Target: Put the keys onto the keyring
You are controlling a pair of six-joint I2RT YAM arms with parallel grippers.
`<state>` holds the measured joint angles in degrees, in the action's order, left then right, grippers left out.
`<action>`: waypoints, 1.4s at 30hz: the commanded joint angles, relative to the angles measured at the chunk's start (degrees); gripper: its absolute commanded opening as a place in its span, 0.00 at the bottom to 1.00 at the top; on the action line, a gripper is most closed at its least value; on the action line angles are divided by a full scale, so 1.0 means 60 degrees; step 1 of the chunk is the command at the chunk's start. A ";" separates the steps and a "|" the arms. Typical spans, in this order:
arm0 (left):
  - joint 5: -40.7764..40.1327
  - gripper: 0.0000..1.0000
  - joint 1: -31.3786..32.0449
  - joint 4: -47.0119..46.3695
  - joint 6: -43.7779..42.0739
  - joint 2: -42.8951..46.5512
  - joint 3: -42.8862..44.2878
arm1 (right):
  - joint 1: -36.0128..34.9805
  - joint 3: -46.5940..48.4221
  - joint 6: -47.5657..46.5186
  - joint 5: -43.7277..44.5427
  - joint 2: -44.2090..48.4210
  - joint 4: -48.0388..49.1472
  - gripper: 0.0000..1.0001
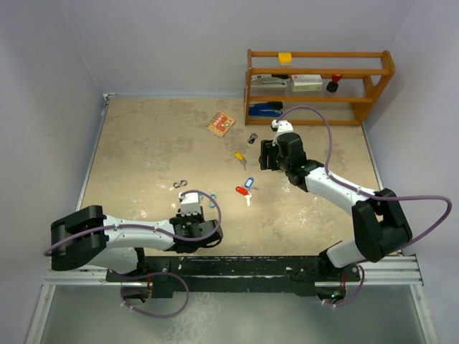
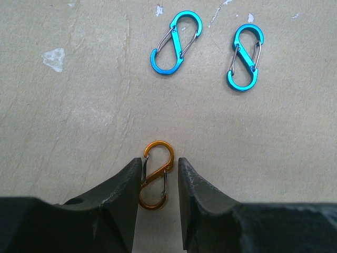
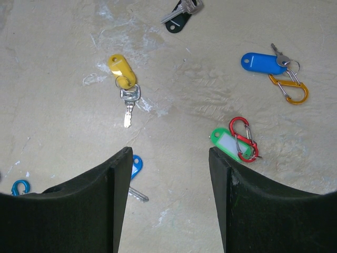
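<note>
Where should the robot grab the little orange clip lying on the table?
Pinch the orange clip across its narrow middle, coming down at a slant from above. It lies flat on the table, and its two long sides face the fingers of the left gripper, one on each side, so squeezing there should hold it evenly.

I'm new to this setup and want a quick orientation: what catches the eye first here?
The left hand sits low over the table with an orange clip between its fingers, two blue clips lying just beyond. The right hand hangs open over scattered tagged keys, a yellow-tagged key most vivid. A wooden shelf stands at the far right corner.
</note>
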<state>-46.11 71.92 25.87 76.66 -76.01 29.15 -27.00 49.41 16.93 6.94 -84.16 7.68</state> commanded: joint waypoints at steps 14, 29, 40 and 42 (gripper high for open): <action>0.1206 0.30 0.0092 -0.0063 -0.0135 -0.0252 -0.0125 | -0.0040 0.0130 -0.0114 0.0250 0.0374 0.0303 0.62; 0.1356 0.31 0.0445 0.0082 0.0079 -0.0253 -0.0208 | -0.0040 0.0130 -0.0125 0.0294 0.0433 0.0302 0.62; 0.1320 0.00 0.0494 0.0057 0.0185 -0.0253 -0.0265 | -0.0040 0.0104 -0.0125 0.0307 0.0519 0.0295 0.62; 0.1300 0.00 0.0507 0.0053 0.0201 -0.0266 -0.0263 | -0.0040 0.0100 -0.0125 0.0308 0.0535 0.0289 0.62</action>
<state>-45.36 74.35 24.67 76.42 -76.27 29.15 -27.00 49.41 16.91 7.94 -83.64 7.66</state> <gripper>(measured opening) 0.026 0.626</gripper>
